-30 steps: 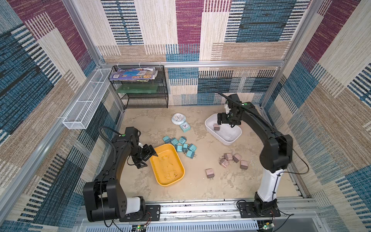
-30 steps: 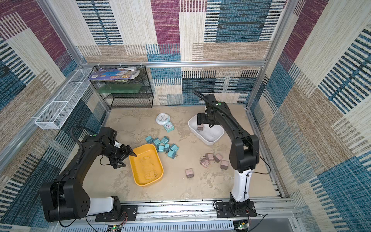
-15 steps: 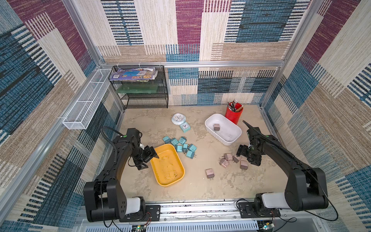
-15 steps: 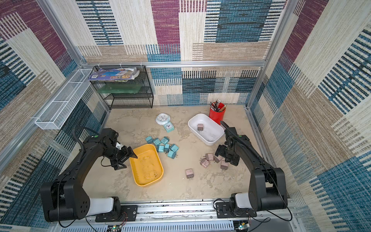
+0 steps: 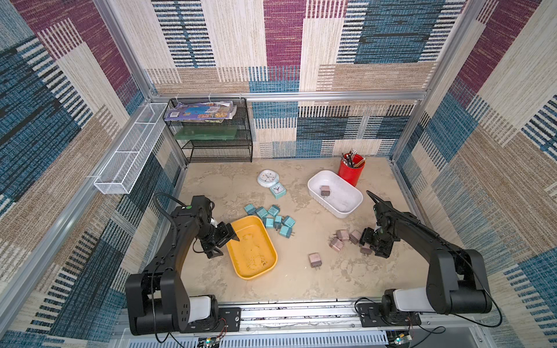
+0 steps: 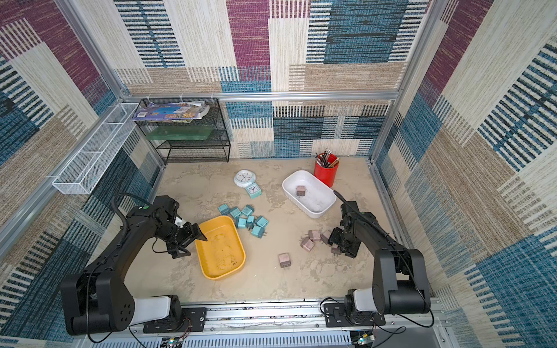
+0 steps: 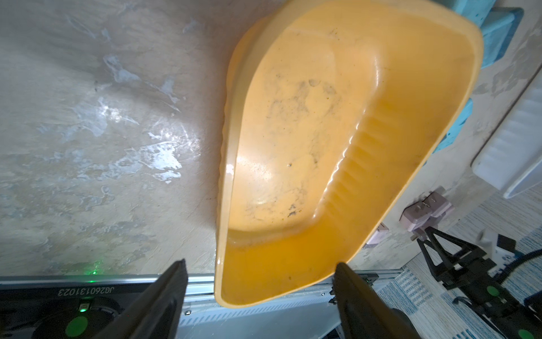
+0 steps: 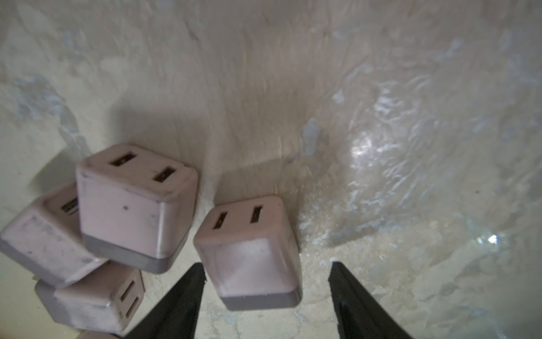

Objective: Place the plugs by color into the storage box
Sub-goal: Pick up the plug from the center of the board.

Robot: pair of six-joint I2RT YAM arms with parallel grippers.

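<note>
Several teal plugs [image 5: 271,218] lie beside the far end of the yellow storage box [image 5: 251,247]. Mauve plugs [image 5: 343,238] cluster on the right, one more [image 5: 315,259] lies apart, and another [image 5: 325,190] sits in the white storage box [image 5: 346,208]. My right gripper [image 8: 267,267] is low at that cluster, open, with one mauve plug [image 8: 249,252] between its jaws; the plug is close to one finger and clear of the other. My left gripper [image 7: 259,270] stands open above the yellow box's [image 7: 293,132] left edge.
A red pen cup [image 5: 351,173] stands behind the white box. A round white clock [image 5: 267,178] and a teal square clock [image 5: 277,190] lie mid-back. A black wire shelf [image 5: 211,135] fills the back left corner, and a white wire basket [image 5: 129,153] hangs on the left wall.
My right arm swung from over the white box down to the mauve cluster, and its jaws have narrowed around one plug. The left arm has stayed put.
</note>
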